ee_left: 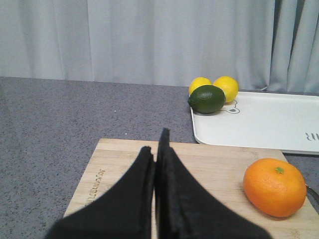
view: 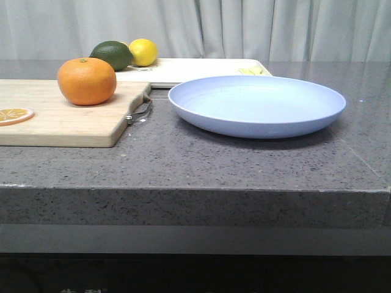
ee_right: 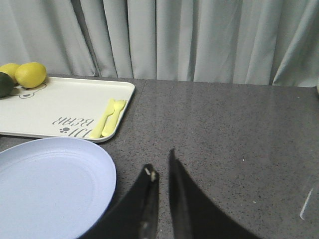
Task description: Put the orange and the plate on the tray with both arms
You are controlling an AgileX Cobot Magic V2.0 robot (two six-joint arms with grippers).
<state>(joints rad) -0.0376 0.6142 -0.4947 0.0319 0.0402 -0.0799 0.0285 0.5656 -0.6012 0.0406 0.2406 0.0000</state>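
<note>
The orange [view: 87,80] sits on the wooden cutting board [view: 61,119] at the left of the counter, and the plate [view: 256,105] rests flat on the grey counter [view: 201,159] to its right, so each lies on the side of the arm that would most naturally take it. The tray [view: 201,71] lies farther back, behind and between them, with two lemons [view: 143,52] and a dark green fruit [view: 112,55] at its far-left corner and small yellow cutlery [ee_right: 108,118] near its right edge; most of its middle is bare, which leaves room for both things.

The left gripper [ee_left: 156,149] hovers over the board with its fingers pressed together and nothing between them; the orange lies to the right of the tips, near but apart. The right gripper [ee_right: 160,172] is nearly closed, a narrow slit showing between the fingers, though the blur makes it hard to say whether they touch. It holds nothing. The plate's rim lies just to its left.

Neither thing is grasped yet.
</note>
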